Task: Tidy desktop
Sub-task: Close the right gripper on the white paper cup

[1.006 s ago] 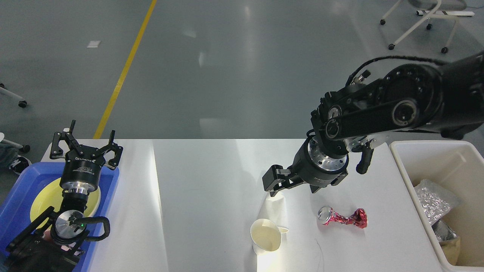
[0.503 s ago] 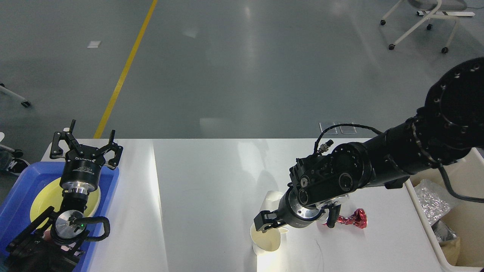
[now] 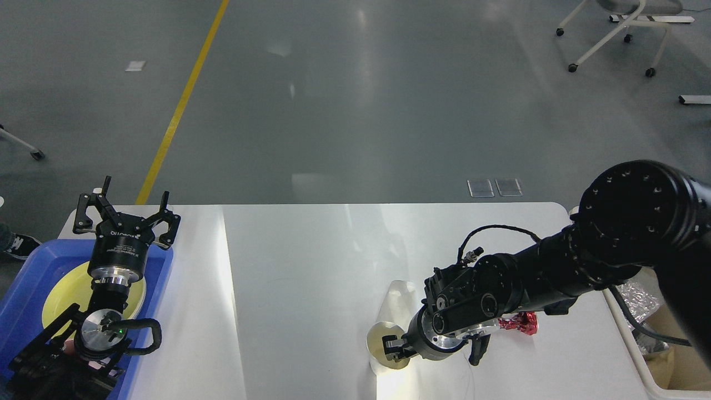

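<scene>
low down, right claw at paper cup rim — grip unclear, left claw spread wide — empty

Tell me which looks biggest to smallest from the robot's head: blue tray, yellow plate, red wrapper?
1. blue tray
2. yellow plate
3. red wrapper, though the right arm hides part of it.
</scene>
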`<state>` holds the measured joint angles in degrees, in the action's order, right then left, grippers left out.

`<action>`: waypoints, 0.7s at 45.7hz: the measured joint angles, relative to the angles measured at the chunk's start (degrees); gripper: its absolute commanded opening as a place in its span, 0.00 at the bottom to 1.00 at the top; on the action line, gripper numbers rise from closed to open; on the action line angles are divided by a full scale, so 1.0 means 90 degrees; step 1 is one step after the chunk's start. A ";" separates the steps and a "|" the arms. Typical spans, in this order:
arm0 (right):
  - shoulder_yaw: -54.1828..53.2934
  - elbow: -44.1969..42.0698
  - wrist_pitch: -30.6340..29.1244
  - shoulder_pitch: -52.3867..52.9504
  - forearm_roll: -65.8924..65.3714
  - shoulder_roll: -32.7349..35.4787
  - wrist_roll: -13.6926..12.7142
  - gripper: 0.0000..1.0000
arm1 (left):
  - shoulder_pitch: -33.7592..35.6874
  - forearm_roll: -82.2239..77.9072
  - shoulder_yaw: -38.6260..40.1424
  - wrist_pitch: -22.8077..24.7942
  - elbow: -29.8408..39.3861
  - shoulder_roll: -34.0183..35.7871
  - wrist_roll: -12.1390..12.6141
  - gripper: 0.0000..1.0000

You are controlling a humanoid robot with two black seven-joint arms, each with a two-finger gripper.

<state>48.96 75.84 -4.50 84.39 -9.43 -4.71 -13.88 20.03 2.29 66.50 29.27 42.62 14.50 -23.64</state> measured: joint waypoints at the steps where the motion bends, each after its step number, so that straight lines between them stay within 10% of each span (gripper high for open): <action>1: 0.0000 0.0001 0.0001 0.0000 0.0004 0.0002 0.0000 0.00 | 0.0000 0.0000 0.0000 0.0000 0.0000 0.0000 0.0000 0.97; 32: -0.0026 0.0362 -0.0707 0.0551 0.0141 0.0149 0.0031 0.00 | 0.0000 0.0000 -0.0002 0.0000 0.0000 0.0000 0.0000 0.97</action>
<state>48.73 79.10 -10.87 89.35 -8.16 -3.36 -13.61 20.04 2.29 66.49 29.27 42.62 14.50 -23.64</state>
